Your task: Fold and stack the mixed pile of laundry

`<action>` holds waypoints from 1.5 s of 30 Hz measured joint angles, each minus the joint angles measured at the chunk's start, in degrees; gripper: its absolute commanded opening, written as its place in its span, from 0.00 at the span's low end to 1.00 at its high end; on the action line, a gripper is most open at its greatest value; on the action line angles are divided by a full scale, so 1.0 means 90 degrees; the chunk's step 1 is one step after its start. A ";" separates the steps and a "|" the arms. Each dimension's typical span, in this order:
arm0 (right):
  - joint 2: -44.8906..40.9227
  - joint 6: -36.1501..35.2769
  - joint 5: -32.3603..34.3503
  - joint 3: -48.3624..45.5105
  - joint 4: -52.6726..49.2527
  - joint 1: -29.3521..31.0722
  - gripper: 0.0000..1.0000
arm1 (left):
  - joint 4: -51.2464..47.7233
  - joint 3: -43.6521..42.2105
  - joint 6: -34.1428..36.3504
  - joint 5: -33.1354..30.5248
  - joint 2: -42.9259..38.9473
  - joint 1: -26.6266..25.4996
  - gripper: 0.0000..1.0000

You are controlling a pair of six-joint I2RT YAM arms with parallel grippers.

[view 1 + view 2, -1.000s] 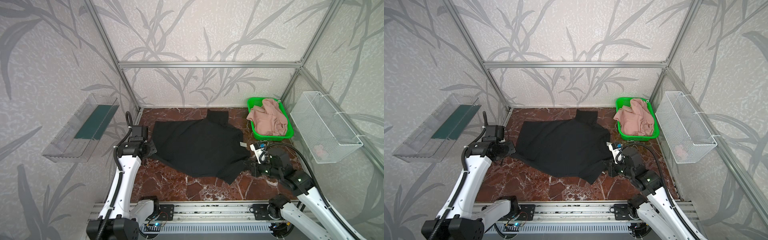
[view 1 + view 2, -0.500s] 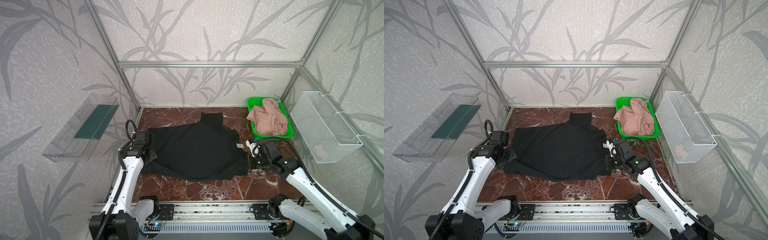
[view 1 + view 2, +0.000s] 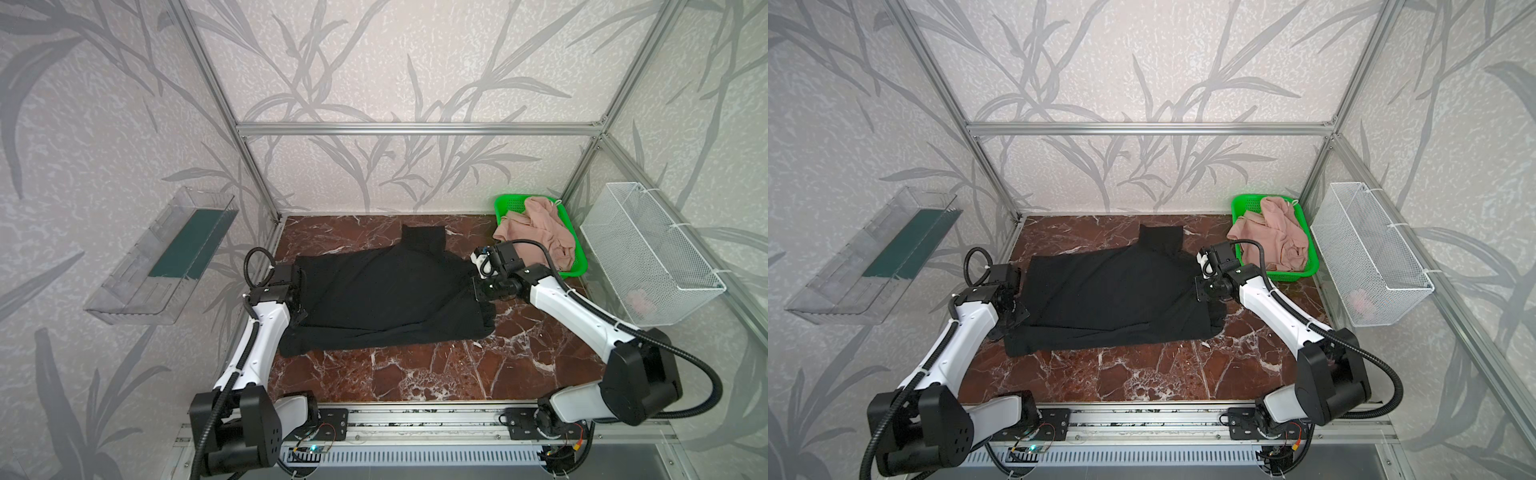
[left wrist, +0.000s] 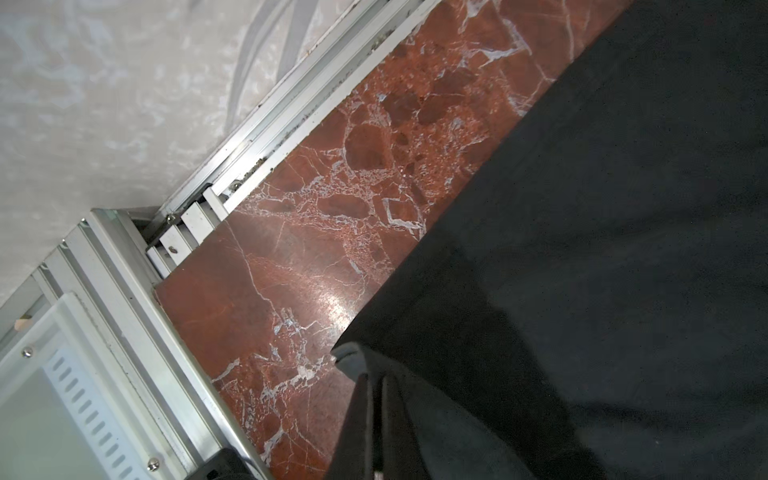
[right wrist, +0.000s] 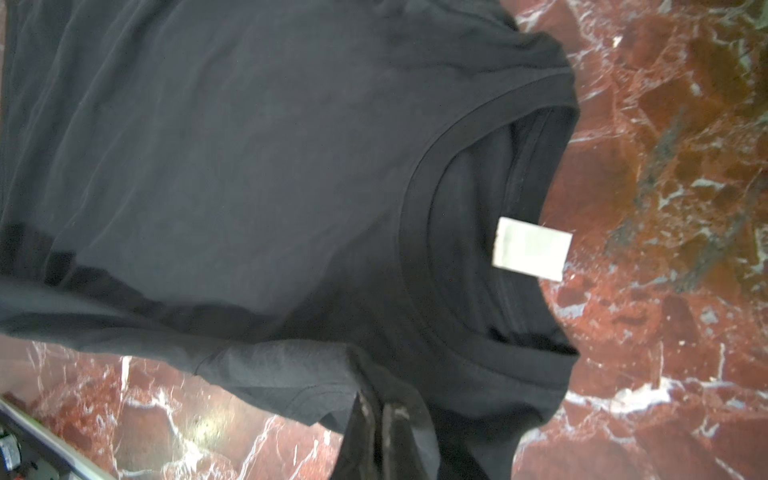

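Black T-shirt (image 3: 382, 299) spread on the bench (image 3: 436, 374), held at both ends by tightly pinched end effectors.

The shirt lies wide across the middle of the red marble bench. Its collar is to the right with a pale neck label (image 5: 530, 248) showing inside, and one sleeve (image 3: 424, 239) points to the far side. The left end effector (image 4: 376, 386) has its fingers closed together on the shirt's left edge. The right end effector (image 5: 376, 405) has its fingers closed together on fabric beside the collar, at the shirt's right edge. The dusty-pink shorts (image 3: 536, 232) lie heaped in the green basket (image 3: 507, 203) in the far right corner, spilling over its rim.
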 measured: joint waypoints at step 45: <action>0.1426 -0.0029 -0.0034 -0.0175 -0.0425 -0.1343 0.66 | 0.0515 0.1226 0.0804 0.2171 0.3126 0.0913 0.54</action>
